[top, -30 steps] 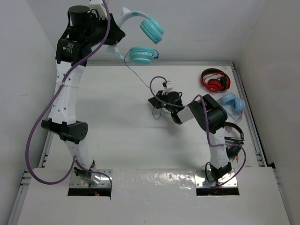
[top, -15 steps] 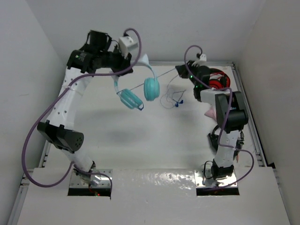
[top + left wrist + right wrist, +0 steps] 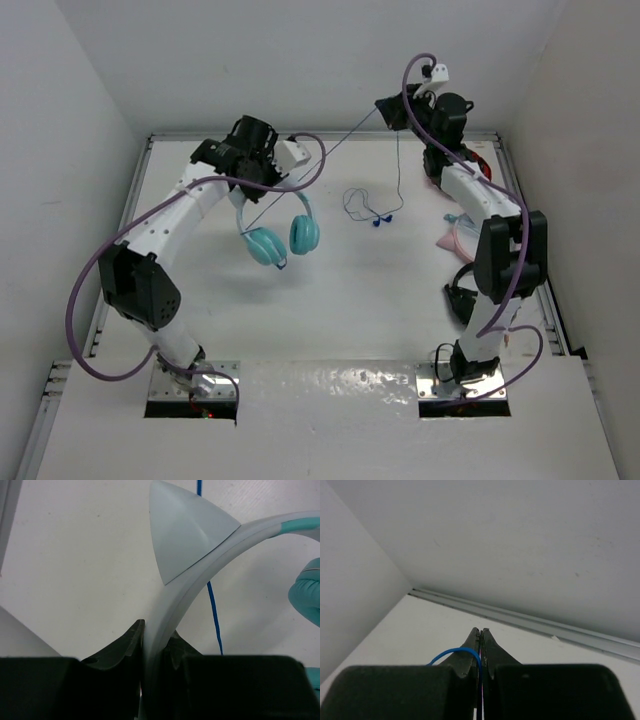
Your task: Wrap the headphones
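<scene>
While my left gripper (image 3: pixel 155 639) is clamped tight on the pale headband (image 3: pixel 200 592), the headphones (image 3: pixel 285 238) hang from it over the left middle of the table (image 3: pixel 330 310), both teal cups low and side by side. I cannot tell whether the cups touch the surface. One ear point (image 3: pixel 182 535) of the band stands up just past my fingertips.

My right gripper (image 3: pixel 480 634) is pinched fully closed on the cable (image 3: pixel 214 612), held high against the back wall (image 3: pixel 300 70) at the table's far right. From the headphones the cable runs taut up to that grip. Beyond it the rest drops straight down and lies in loose loops on the table, ending at the blue plug (image 3: pixel 378 221), well apart from the cups. A small blue bight curls out beside my right fingertips.

Along the right edge lie three other pairs: a red pair (image 3: pixel 482 165), mostly hidden behind my right arm, a pale pair (image 3: pixel 452 240) with pink showing just beside the arm, and a dark pair (image 3: pixel 460 292) nearer the base. My right arm reaches over all three.
</scene>
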Controlling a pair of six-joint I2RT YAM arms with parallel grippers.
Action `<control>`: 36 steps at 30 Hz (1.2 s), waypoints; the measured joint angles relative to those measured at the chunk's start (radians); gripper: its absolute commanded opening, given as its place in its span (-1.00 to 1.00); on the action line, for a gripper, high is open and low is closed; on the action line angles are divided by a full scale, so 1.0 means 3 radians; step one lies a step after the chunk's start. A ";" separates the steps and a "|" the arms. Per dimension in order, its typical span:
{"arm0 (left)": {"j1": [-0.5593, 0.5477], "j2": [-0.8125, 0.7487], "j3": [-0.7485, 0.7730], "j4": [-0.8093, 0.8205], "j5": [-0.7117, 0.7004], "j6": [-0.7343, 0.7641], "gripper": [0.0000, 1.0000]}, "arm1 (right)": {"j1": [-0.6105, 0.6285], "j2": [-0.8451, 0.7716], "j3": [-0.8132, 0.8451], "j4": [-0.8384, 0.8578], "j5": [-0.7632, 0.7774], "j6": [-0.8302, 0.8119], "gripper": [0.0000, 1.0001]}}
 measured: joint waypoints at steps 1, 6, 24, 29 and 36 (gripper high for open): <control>0.0000 -0.0011 -0.0006 0.0042 -0.0046 -0.0033 -1.00 | -0.0004 -0.0017 -0.0014 -0.0071 0.0013 -0.0043 -1.00; -0.0003 -0.0135 0.0000 0.0125 -0.0093 -0.0094 -1.00 | -0.0036 -0.0058 -0.0037 -0.0431 0.0099 -0.0294 -1.00; -0.0132 -0.0223 -0.0364 0.0220 -0.0320 0.0076 -1.00 | -0.0029 -0.0245 -0.0037 -0.1186 0.0429 -0.0818 -1.00; -0.0140 -0.0206 -0.0365 0.0432 -0.0693 -0.0089 -1.00 | -0.0036 -0.0449 -0.0037 -0.1232 0.0393 -0.0851 -1.00; -0.0130 0.0163 -0.0266 0.0734 -0.1409 -0.0753 -1.00 | 0.0113 -0.0562 0.0300 -0.1597 -0.0107 -0.0857 -1.00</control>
